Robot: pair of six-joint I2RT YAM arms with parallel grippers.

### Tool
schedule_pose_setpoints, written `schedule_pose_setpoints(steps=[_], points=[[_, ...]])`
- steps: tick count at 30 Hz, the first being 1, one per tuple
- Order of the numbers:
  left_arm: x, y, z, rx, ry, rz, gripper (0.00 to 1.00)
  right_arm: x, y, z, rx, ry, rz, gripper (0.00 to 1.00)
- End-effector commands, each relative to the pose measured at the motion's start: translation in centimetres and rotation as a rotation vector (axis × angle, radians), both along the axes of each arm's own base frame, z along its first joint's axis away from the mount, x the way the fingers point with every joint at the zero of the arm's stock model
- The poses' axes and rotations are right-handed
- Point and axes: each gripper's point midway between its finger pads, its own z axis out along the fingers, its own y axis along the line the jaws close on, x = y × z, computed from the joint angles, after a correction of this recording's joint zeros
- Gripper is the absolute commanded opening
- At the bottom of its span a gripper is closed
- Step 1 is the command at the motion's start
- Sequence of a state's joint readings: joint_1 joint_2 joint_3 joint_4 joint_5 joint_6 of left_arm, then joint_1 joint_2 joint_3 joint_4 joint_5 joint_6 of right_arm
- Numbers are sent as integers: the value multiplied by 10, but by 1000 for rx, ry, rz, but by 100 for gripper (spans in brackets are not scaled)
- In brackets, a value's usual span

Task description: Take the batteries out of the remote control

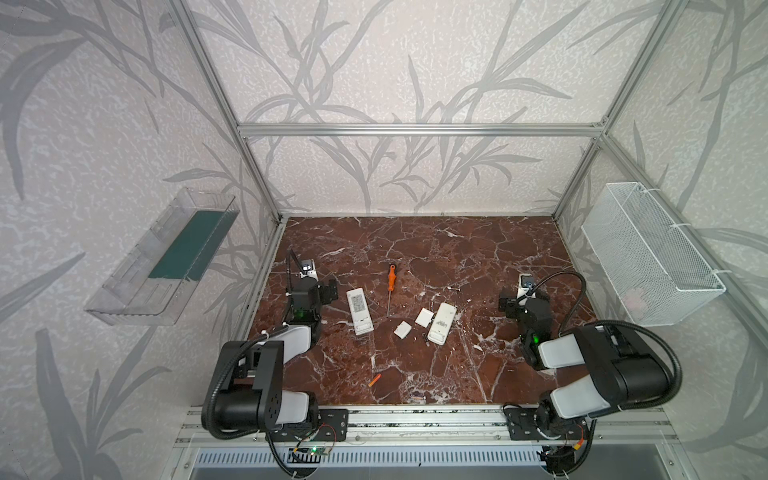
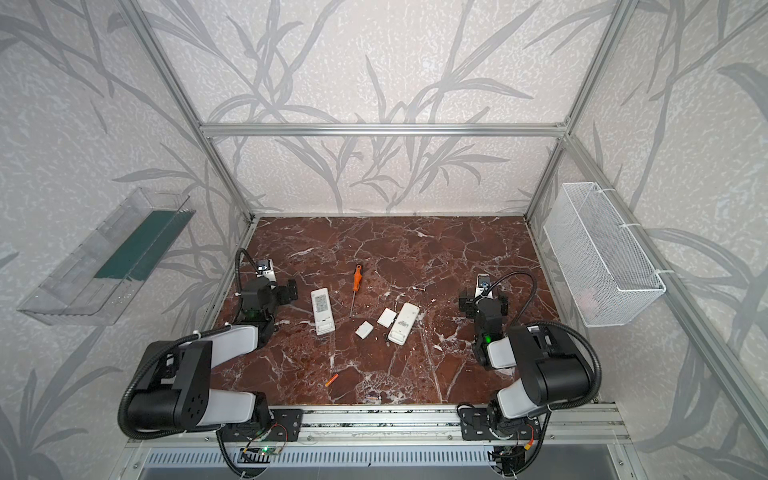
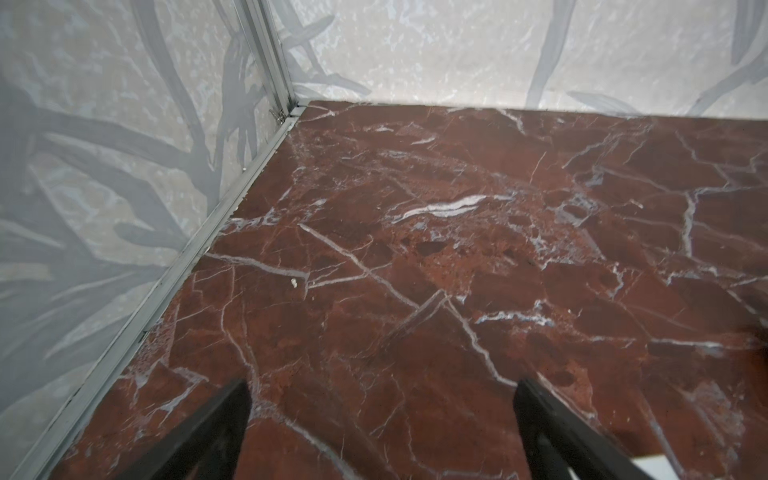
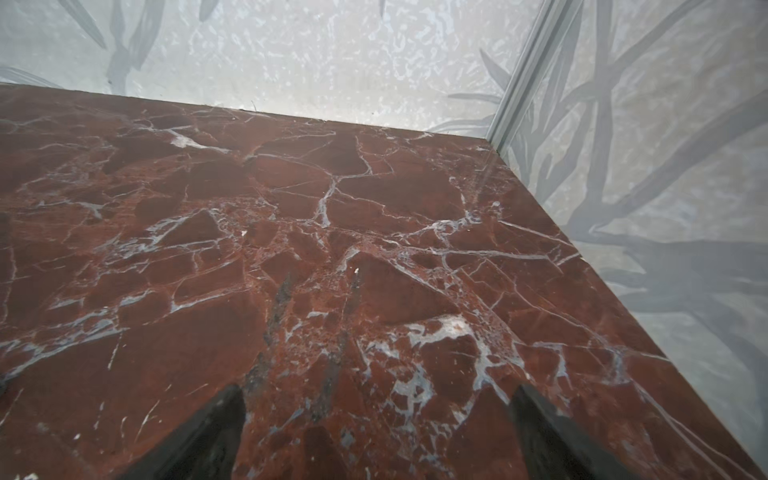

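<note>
Trouble would be rolling: the small orange cylindrical battery (image 1: 374, 380) lies loose at lower centre of the frame, near the front edge of the red marble worktop (image 1: 478, 249), where a nudge could send it off. Left gripper (image 3: 382, 386) and right gripper (image 4: 378, 388) hang with jaws apart, empty.

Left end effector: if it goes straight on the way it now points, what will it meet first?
The left end effector probably meets only the bare red-brown marble tabletop, short of the patterned back wall; no object lies in its line.
</note>
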State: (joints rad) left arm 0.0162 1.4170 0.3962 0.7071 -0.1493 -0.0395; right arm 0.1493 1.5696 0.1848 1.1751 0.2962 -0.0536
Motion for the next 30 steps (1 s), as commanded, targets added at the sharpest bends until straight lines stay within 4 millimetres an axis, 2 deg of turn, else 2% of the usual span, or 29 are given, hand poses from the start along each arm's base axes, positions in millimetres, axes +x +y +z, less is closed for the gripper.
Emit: schedule_pose_setpoints(steps=[1, 6, 11, 30], points=[[4, 3, 6, -20, -110, 9, 99, 14, 7, 30, 31, -139, 32, 99], [5, 4, -4, -12, -133, 14, 99, 21, 10, 25, 23, -103, 46, 99], [10, 5, -9, -15, -71, 19, 99, 41, 12, 18, 16, -1, 40, 99], [11, 5, -7, -10, -82, 20, 99, 40, 12, 18, 14, -1, 38, 99]])
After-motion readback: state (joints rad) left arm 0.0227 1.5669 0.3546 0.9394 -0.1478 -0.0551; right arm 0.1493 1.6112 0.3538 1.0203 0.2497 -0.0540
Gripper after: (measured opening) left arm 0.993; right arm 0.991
